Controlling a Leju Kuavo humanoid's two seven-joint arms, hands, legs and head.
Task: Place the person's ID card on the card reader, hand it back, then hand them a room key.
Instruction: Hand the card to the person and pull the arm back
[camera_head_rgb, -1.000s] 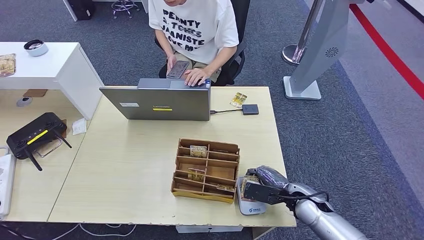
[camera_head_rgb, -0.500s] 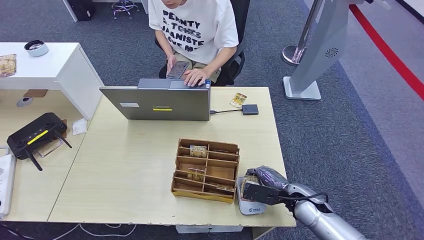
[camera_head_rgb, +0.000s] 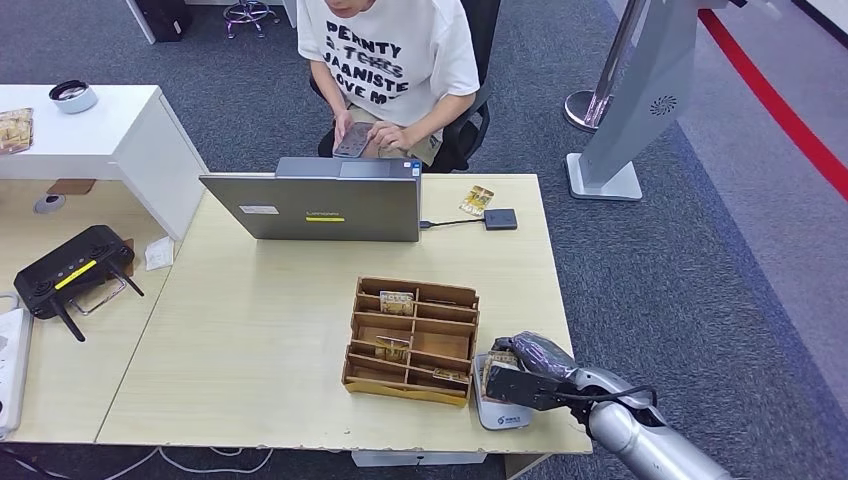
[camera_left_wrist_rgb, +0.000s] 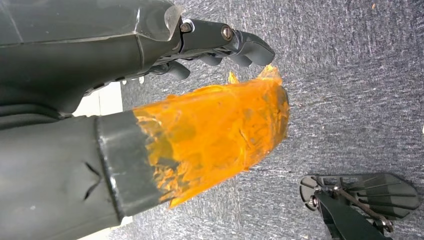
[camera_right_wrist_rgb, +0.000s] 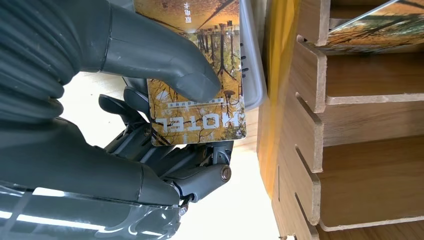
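Right wrist view: the card (camera_right_wrist_rgb: 200, 100), printed HOTEL, lay pinched between thumb and fingers of our right hand (camera_right_wrist_rgb: 150, 130), over the grey card reader (camera_right_wrist_rgb: 252, 75) beside the wooden organiser (camera_right_wrist_rgb: 350, 150) on the desk (camera_head_rgb: 250, 330). We judged it light, stiff and slippery, best held by its edges. Our left hand (camera_left_wrist_rgb: 220, 45) hung slack and empty. Against the earlier frames, only the person's hand (camera_head_rgb: 385, 135) had left the laptop (camera_head_rgb: 320, 205).

The card (camera_right_wrist_rgb: 200, 90), printed with yellow autumn trees and the word HOTEL, sits pinched in the right hand (camera_head_rgb: 522, 372), flat over the grey card reader (camera_head_rgb: 500, 412), just beside the wooden organizer (camera_head_rgb: 412, 340) holding more cards.
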